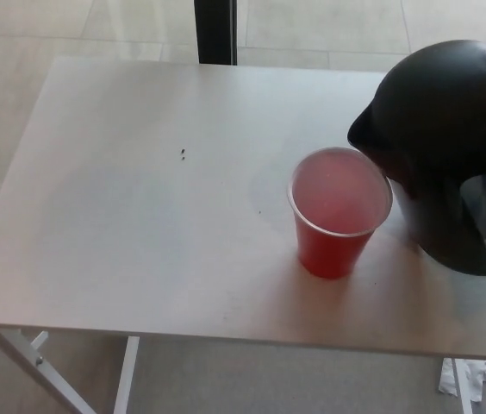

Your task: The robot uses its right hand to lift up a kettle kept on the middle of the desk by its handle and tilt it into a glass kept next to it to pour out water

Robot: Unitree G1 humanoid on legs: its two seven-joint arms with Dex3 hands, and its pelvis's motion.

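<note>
Starting at the left of the frame, we see the pale counter point(140, 216) bare except for two tiny dark specks point(181, 154) in its upper-left part. Below its lower-left corner the white frame legs point(53, 371) show, and a dark post point(215, 30) stands behind the far edge at top centre.

Right of centre stands the red cup point(339, 216), upright, open mouth towards us; we cannot tell whether it holds any liquid. This is the vessel the task calls a glass.

At the right edge is the black kettle point(450, 155), large and rounded, its spout point(365, 134) leaning over the cup's upper-right rim. Its base is lifted off the counter. A dark shape at the top-right corner may be part of the right hand, but it is too cut off to say. Neither hand shows clearly, so we cannot tell how the fingers stand.

We judge the pour to be just starting. The risk is that the kettle body, nearly touching the light cup, nudges and topples it, or that water overshoots the rim if the tilt comes too fast.
</note>
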